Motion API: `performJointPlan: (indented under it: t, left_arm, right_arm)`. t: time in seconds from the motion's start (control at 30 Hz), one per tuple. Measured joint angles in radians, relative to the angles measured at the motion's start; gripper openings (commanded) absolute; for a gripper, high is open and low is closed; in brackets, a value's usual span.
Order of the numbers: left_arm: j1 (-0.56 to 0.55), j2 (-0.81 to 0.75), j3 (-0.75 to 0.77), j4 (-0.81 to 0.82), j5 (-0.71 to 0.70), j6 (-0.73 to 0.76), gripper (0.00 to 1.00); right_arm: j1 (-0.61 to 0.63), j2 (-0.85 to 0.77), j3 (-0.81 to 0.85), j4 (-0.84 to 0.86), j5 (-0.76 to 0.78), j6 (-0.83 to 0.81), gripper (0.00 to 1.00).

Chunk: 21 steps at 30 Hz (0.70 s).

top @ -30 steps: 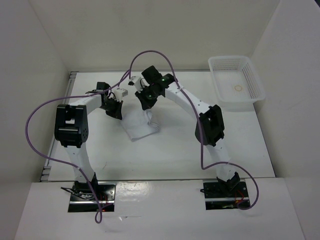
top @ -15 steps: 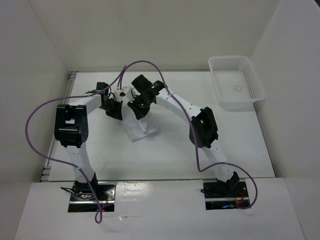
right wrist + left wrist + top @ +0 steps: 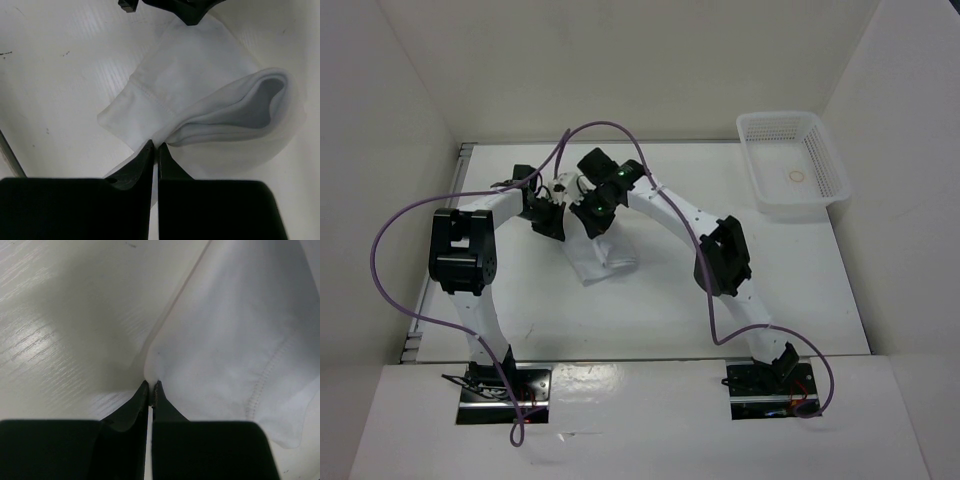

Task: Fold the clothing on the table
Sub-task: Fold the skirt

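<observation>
We locate a white plastic mesh basket [image 3: 790, 208] at 2 o'clock in the top view. We note a small pale ring shape [image 3: 797, 176] on its floor. White walls [image 3: 650, 60] enclose three sides.

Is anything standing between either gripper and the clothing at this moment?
Nothing visible. The left gripper and the right gripper are each shut on an edge of the clothing, in direct contact with the fabric.

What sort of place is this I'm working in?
Probably a lab test booth: plain white walls box in a white table, a left arm and a right arm are bolted at its near edge, trailing purple cables.
</observation>
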Motion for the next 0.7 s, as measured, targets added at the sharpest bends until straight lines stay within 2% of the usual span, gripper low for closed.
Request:
performJointPlan:
  t: [0.23, 0.6, 0.7]
  left_arm:
    - [0.0, 0.0, 0.0, -0.001, 0.0, 0.0, 0.0]
    - [0.0, 0.0, 0.0, -0.003, 0.001, 0.0, 0.0]
    - [0.0, 0.0, 0.0, -0.004, 0.001, 0.0, 0.0]
  right_arm:
    - [0.03, 0.052, 0.092, -0.031, 0.0, 0.0, 0.0]
    - [0.066, 0.072, 0.111, -0.057, -0.002, -0.005, 0.0]
    - [0.068, 0.087, 0.124, -0.058, -0.002, -0.008, 0.06]
